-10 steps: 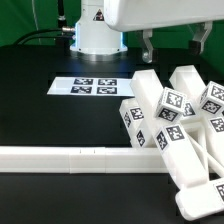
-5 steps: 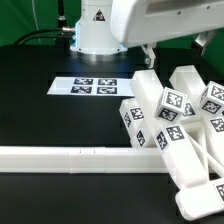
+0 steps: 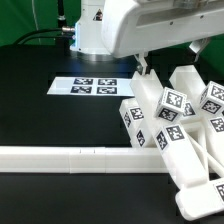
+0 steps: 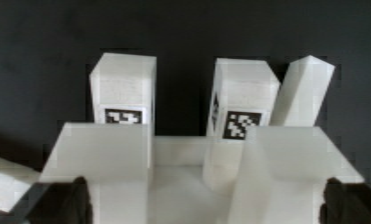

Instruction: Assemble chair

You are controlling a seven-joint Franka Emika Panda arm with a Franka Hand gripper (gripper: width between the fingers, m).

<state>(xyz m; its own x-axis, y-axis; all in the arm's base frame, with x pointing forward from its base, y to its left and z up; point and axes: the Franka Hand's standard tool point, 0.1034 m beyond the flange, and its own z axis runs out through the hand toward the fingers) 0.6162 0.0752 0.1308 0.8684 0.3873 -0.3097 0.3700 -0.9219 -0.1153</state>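
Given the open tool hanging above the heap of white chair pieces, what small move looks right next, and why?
Probably a short straight descent. The tool hangs open above the heap of chair pieces at the exterior view's right, holding nothing. The wrist view shows white posts ahead of it, none between the fingers yet. Lowering first would bring one within the jaws before any closing.

Bright, even light falls from above; the white chair pieces (image 3: 175, 115) stand out clearly against the black bench (image 3: 40, 120). Both views are coarse and soft. In the wrist view the nearest white slab (image 4: 182, 155) is blurred.
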